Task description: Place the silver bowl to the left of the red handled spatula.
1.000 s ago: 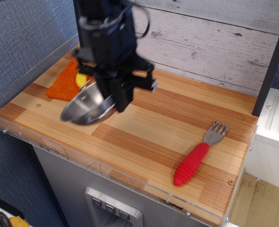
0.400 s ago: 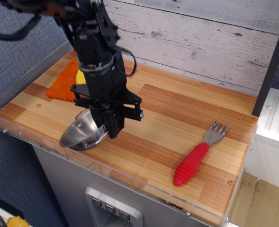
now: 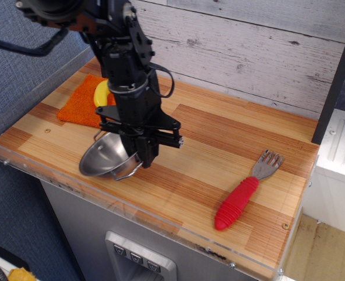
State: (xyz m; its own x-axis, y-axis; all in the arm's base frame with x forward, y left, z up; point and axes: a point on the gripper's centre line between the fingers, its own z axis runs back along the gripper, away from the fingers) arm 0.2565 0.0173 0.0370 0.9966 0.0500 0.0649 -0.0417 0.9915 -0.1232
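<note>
My fingers (image 3: 142,157) are clamped on the far right rim of the round shiny steel bowl with thin wire loop handles (image 3: 106,159), my black gripper body coming down on it from above. A moment ago the bowl hung tipped, its mouth turned toward the left front corner and its underside showing; now it has levelled a good deal, the open mouth faces more upward, and one wire handle juts out toward the front edge. It has also shifted a little to the right and sits low over the striped wooden board (image 3: 219,146), near the front left edge. I cannot tell whether its base touches the wood.

Behind my arm the yellow banana (image 3: 101,92) lies on the orange woven cloth (image 3: 77,105) at the back left, both where they were before, though more of the banana shows now that my arm has moved off it.

Well apart to the right, the spatula with a thick ribbed red handle and grey pronged head (image 3: 246,190) lies unmoved, slanting with its prongs toward the back wall. The bowl is on its left side, with bare board between them.
</note>
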